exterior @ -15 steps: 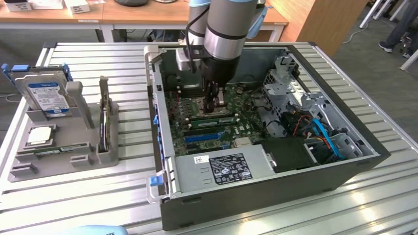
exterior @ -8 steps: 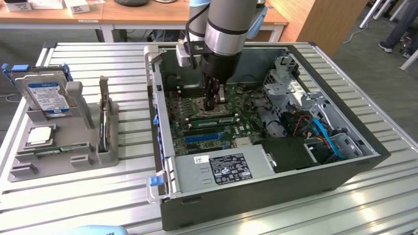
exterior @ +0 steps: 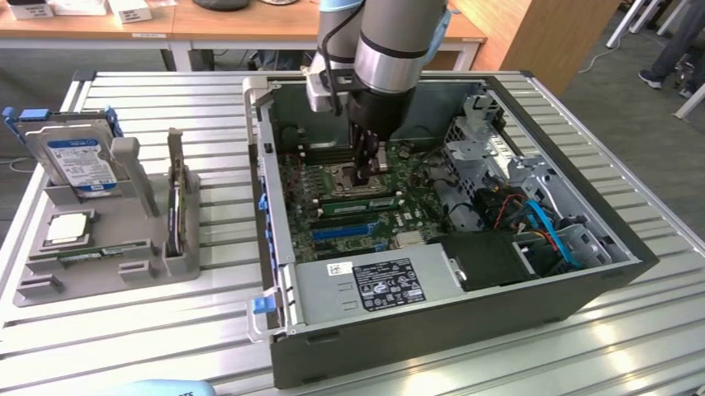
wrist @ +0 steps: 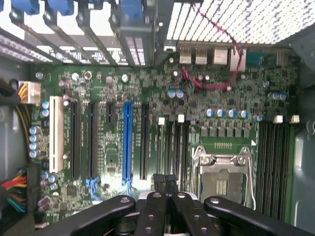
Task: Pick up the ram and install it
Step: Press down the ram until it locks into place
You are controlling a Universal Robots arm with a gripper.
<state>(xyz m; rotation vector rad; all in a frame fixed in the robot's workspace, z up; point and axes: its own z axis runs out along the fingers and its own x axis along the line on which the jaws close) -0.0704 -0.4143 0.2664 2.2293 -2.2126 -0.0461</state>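
The ram, a green stick with a pale label, lies along the memory slots next to the processor socket inside the open computer case. My gripper hangs low in the case, just above the socket and the ram. In the wrist view the gripper is shut, its black fingertips pressed together with nothing between them, over the near end of the memory slots. Whether the tips touch the ram cannot be told.
A grey parts tray at the exterior view's left holds a silver hard drive, a square processor chip, a thin board on edge and a small green strip. Drive cages and cables crowd the case's right side.
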